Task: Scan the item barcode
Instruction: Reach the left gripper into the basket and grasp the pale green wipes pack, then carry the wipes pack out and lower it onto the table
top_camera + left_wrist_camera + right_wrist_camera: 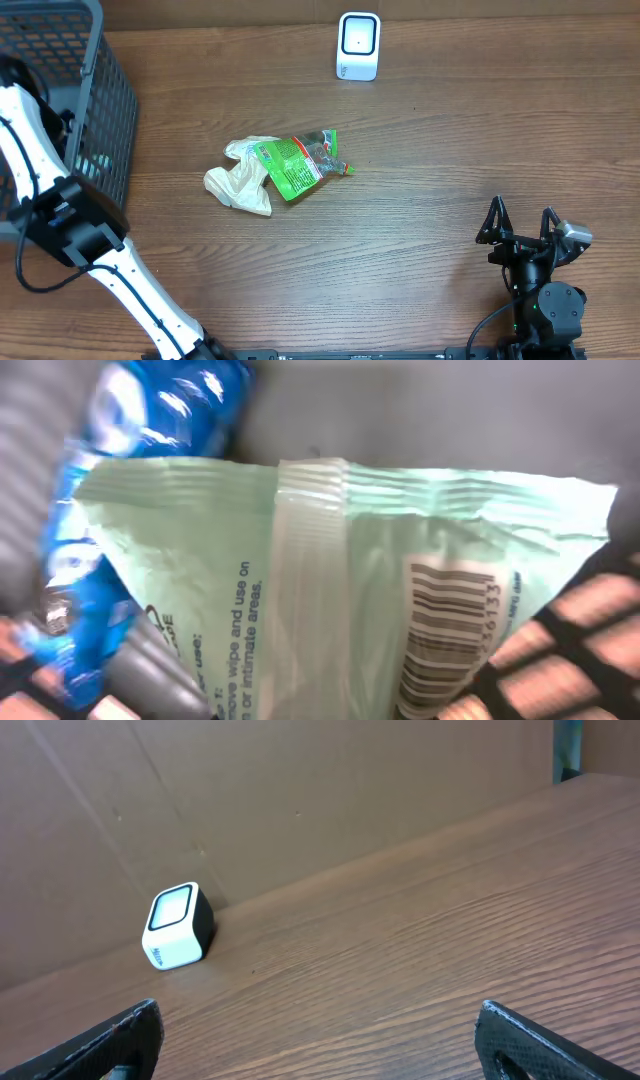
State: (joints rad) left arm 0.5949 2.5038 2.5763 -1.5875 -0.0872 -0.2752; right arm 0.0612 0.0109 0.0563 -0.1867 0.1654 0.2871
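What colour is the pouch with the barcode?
Pale green; pouch shows best in left wrist view.

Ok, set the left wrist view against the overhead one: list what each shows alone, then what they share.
Left wrist only: a pale green packet with its barcode facing the camera, and a blue packet beside it. Overhead only: the white scanner at the far edge of the table, a crumpled green and cream wrapper in the middle, and the open right gripper near the front. Both: the grey basket, seen from inside by the wrist camera and at the left from above.
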